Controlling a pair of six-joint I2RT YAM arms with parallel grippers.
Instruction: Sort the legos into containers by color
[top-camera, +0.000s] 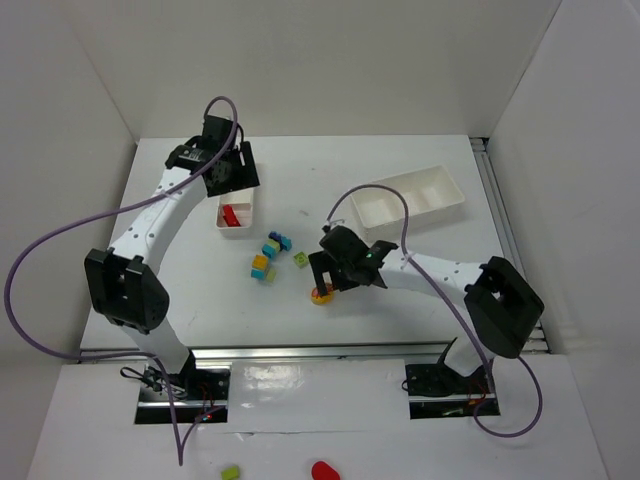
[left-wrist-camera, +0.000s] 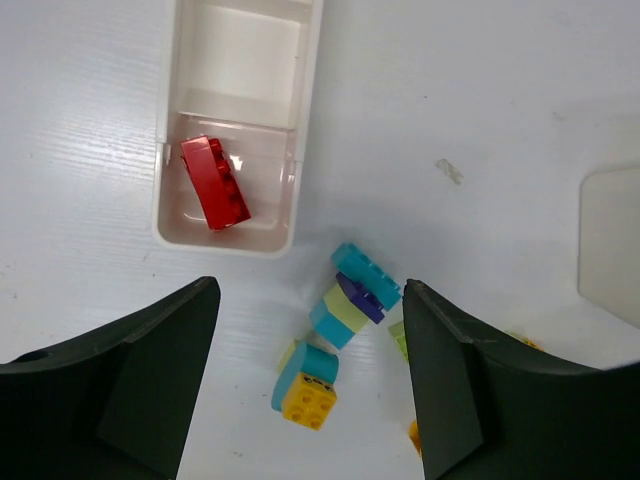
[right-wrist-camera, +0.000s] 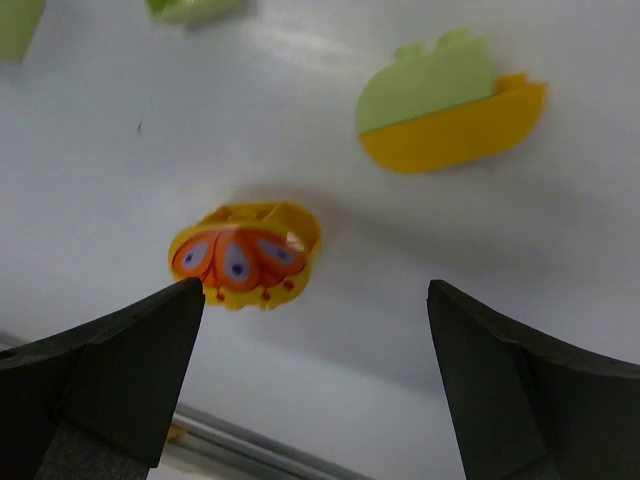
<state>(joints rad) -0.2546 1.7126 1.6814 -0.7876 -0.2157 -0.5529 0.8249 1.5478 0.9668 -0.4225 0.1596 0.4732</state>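
The white table (top-camera: 400, 160) is carrying the whole layout. The left tray (left-wrist-camera: 240, 70) is lying just ahead of the left gripper (left-wrist-camera: 310, 290), with its near compartment directly beyond the fingertips. The right tray (top-camera: 385, 207) is lying well apart from the right gripper (right-wrist-camera: 315, 290), behind its wrist in the overhead view.

The left gripper is hanging above the table with its jaws standing wide and gripping nothing. The right gripper is likewise standing wide, low over the table, and gripping nothing.

A stack of cyan, purple and pale yellow bricks (left-wrist-camera: 355, 295) is lying on the table, showing in the gap between the left fingers. A cyan-and-yellow brick (left-wrist-camera: 308, 380) is lying nearer the palm. A red brick (left-wrist-camera: 215, 182) is lying in the near compartment of the left tray, ahead and to the left of the jaws.

A round yellow-orange piece (right-wrist-camera: 245, 255) is sitting between the right fingers, just beside the left-hand one. A green-on-orange piece (right-wrist-camera: 450, 110) is lying further ahead, apart from them.
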